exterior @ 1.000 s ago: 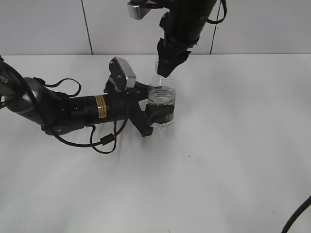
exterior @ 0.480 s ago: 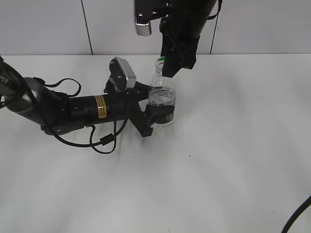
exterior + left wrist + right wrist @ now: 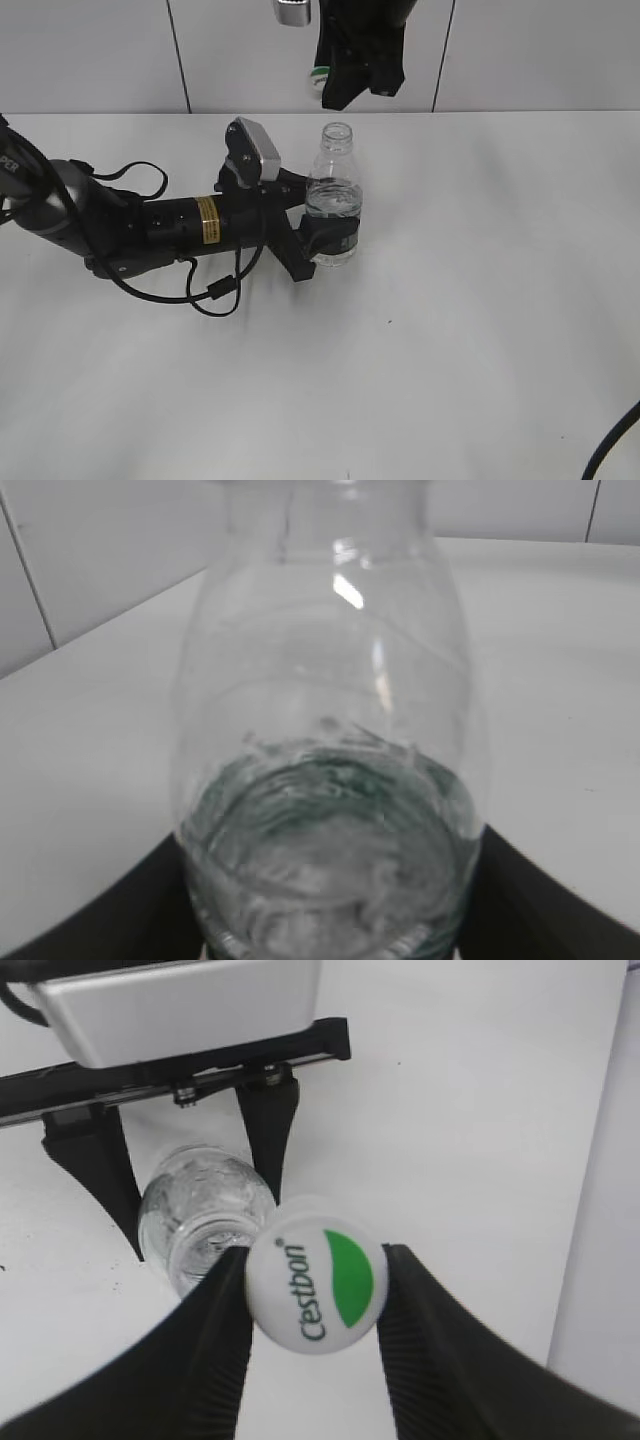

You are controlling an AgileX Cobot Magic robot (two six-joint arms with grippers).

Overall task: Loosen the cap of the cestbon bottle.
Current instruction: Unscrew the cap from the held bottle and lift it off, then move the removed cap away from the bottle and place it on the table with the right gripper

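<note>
The cestbon bottle (image 3: 333, 200) stands upright on the white table with its neck open. My left gripper (image 3: 325, 238) is shut on its dark green label band. In the left wrist view the clear bottle (image 3: 325, 780) fills the frame between the black jaws (image 3: 325, 920). My right gripper (image 3: 322, 82) is above the bottle and to its left, shut on the cap (image 3: 318, 75). In the right wrist view the white cap (image 3: 316, 1288) with its green half-moon sits between the jaws (image 3: 316, 1295), clear of the open bottle mouth (image 3: 205, 1225) below.
The left arm (image 3: 150, 225) lies along the table (image 3: 450, 300) at the left, with a black cable loop (image 3: 215, 290) beside it. A grey panelled wall (image 3: 540, 50) stands behind the table. Another cable (image 3: 610, 445) shows at the bottom right corner.
My right gripper has risen from the bottle's neck and carried the cap up and slightly left. The bottle's mouth is now open. The left gripper and bottle have not moved.
</note>
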